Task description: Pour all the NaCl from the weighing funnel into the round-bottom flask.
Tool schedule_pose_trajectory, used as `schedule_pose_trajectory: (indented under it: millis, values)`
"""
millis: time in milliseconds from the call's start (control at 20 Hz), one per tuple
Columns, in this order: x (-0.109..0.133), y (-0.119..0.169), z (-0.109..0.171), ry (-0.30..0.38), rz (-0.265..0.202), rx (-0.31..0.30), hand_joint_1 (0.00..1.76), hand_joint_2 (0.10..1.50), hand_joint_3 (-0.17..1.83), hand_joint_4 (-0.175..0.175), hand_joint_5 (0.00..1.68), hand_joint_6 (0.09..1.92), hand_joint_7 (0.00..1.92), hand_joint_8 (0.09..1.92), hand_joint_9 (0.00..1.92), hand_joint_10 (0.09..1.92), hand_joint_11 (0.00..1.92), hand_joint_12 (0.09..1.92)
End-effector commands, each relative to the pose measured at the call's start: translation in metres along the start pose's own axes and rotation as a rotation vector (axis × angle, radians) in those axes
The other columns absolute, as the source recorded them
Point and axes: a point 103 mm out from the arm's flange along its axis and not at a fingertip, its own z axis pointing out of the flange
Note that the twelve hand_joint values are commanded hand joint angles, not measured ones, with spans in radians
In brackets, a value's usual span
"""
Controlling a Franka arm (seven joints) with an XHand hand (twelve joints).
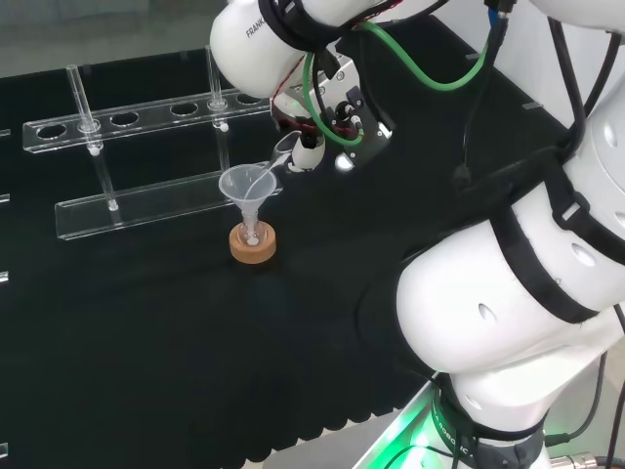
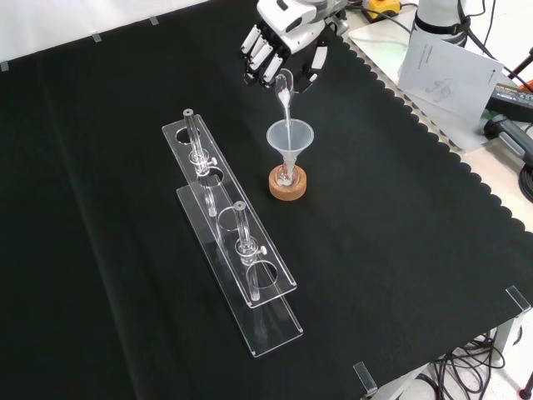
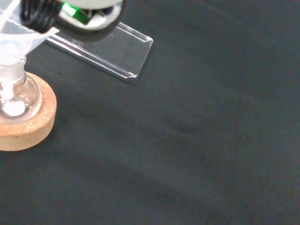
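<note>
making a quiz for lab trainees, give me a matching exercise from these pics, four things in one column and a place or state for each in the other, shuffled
Things
1. weighing funnel
2. round-bottom flask
3. cork ring
4. clear rack

Places or states
A. lying on the cloth, left of the flask in the front view
B. tilted in the hand, spout down over the plastic funnel
C. under the flask as its stand
D. holds some white powder at its bottom

Pairs: 1-B, 2-D, 3-C, 4-A

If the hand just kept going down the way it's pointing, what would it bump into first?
Most likely the clear funnel in the round-bottom flask: the hand tips the weighing funnel down toward its mouth. Exact depth is uncertain.
</note>
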Motion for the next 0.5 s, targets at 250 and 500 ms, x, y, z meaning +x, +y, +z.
schedule_pose_trajectory:
  millis: [250, 500]
  values:
    - [-0.0014, -0.0004, -0.0076, -0.036, 0.004, 0.004, 1.08, 0.71, 0.64, 0.175, 1.16, 0.87, 0.58, 0.65, 0.94, 0.35, 0.78, 1.07]
    - [0.0001, -0.0002, -0.0092, -0.058, 0.007, 0.013, 1.08, 0.71, 0.64, 0.175, 1.16, 0.87, 0.58, 0.65, 0.94, 0.35, 0.78, 1.07]
